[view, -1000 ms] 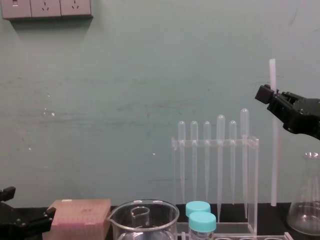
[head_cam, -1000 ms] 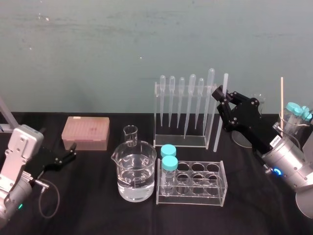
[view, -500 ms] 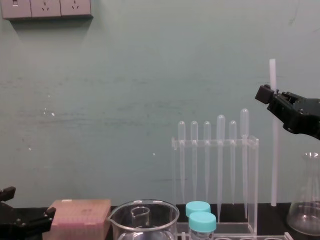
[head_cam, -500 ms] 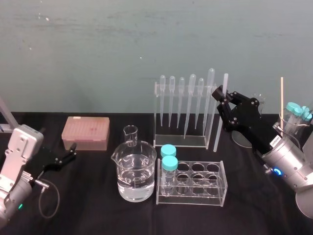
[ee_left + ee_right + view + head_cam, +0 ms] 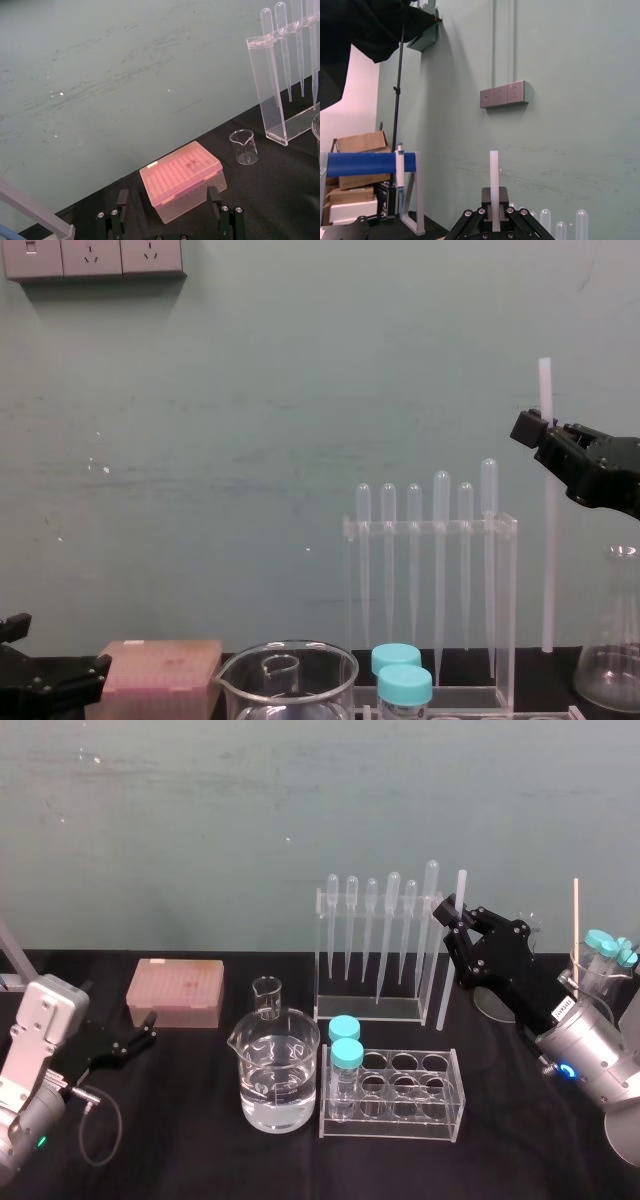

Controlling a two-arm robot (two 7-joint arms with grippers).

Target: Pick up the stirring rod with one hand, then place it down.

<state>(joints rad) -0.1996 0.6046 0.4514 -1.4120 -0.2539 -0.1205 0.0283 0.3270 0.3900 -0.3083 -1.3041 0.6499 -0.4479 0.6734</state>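
Upright, and just beside the right end of the pipette rack (image 5: 368,1008), stands the stirring rod (image 5: 449,970): a thin, straight, milky-translucent stick of even thickness, taller than the rack. The right gripper (image 5: 447,910), black and angular, is clenched on its upper part, so a short length shows above the jaws in the right wrist view. Whether the rod's lower end touches the table (image 5: 200,1140) or hangs just above it is hard to make out. The rack is clear acrylic and holds six bulb-topped pipettes (image 5: 392,930) in a row. In front of it sit a clear test-tube rack (image 5: 440,1108) with two teal-capped vials (image 5: 346,1056), a large glass beaker (image 5: 278,1072) part-filled with clear liquid, and a small empty beaker (image 5: 266,997). Well to the left of the pipette rack lies a frosted pink tip box (image 5: 176,990), and beyond that box the left gripper (image 5: 150,1027) rests low over the table with its jaws spread and nothing between them. The table is covered in matte black cloth; behind it rises a scuffed pale green wall (image 5: 200,820) with a strip of grey sockets (image 5: 95,256) high up. To the right of the rod a glass flask (image 5: 612,660) is cut off by the edge of the chest view.
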